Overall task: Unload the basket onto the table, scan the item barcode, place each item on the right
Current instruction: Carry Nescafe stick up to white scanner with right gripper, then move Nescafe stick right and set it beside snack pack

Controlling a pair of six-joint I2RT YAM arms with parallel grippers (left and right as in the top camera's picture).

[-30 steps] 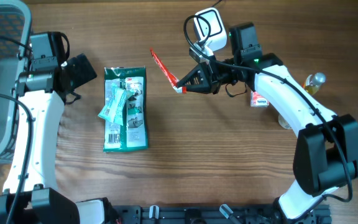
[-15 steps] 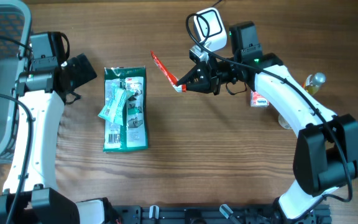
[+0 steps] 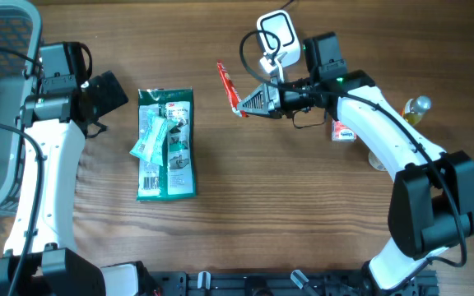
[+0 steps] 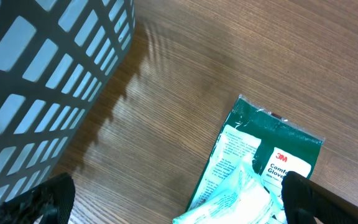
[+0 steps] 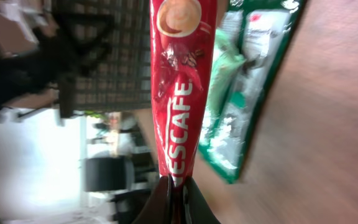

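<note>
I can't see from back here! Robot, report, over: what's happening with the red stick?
Right gripper: jaws shut on Nescafe stick, near white scanner. Left gripper: jaws open, empty. Nothing blocking.

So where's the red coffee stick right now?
Overhead, the red coffee stick is pinched in the right gripper, top middle, between the green glove packet and the white scanner.

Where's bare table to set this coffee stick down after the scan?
Widest bare wood: the near middle, between the green glove packet and the right arm. A narrower strip between that packet and the Nescafe stick. Crowded: around the scanner and the small packet beside the right arm; the basket fills the far-left corner.
</note>
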